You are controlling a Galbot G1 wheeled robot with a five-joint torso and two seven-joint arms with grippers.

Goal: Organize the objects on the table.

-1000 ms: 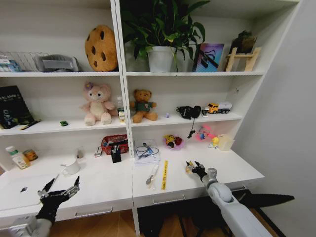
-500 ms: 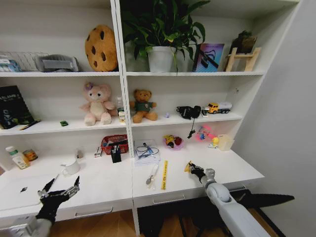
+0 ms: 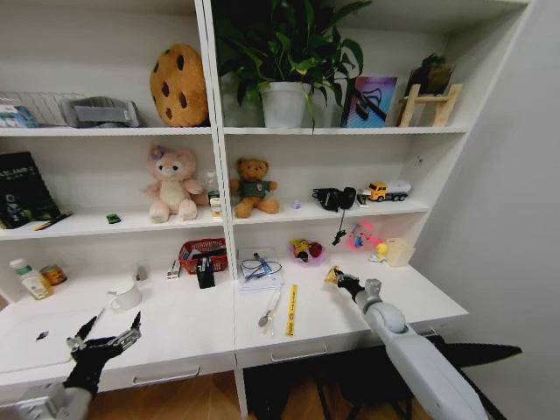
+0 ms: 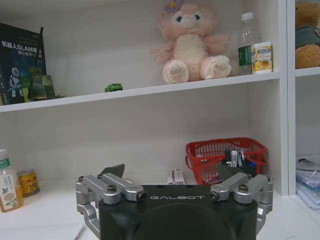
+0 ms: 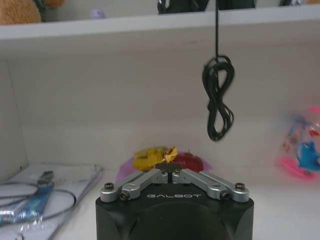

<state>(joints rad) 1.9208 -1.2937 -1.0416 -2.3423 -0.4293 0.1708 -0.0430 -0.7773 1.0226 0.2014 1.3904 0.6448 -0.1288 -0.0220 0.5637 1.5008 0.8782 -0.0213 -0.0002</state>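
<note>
My right gripper point(image 3: 336, 278) hovers over the right half of the white table point(image 3: 192, 325), shut on a small yellow piece point(image 5: 171, 152) pinched at its fingertips point(image 5: 161, 168). Behind it sits a pink dish point(image 3: 308, 254) of toys. My left gripper point(image 3: 105, 339) hangs open near the table's front left edge, holding nothing, beside the silver laptop point(image 3: 26, 339). A green-capped clear bottle point(image 3: 31, 280) stands at the far left. A tiny green toy car point(image 4: 113, 87) rests on the shelf above. A yellow ruler point(image 3: 291, 310) and a silver tool point(image 3: 269, 311) lie mid-table.
A red basket point(image 3: 203, 254), a black holder point(image 3: 206, 273), a white mug point(image 3: 127, 297) and a clear box of cables point(image 3: 260, 269) line the back of the table. A black cable point(image 5: 218, 100) hangs from the shelf above the right gripper. Plush toys sit on the shelf.
The right gripper closed on the small yellow piece, then rose and moved toward the back of the table with it. The left gripper has stayed put.
</note>
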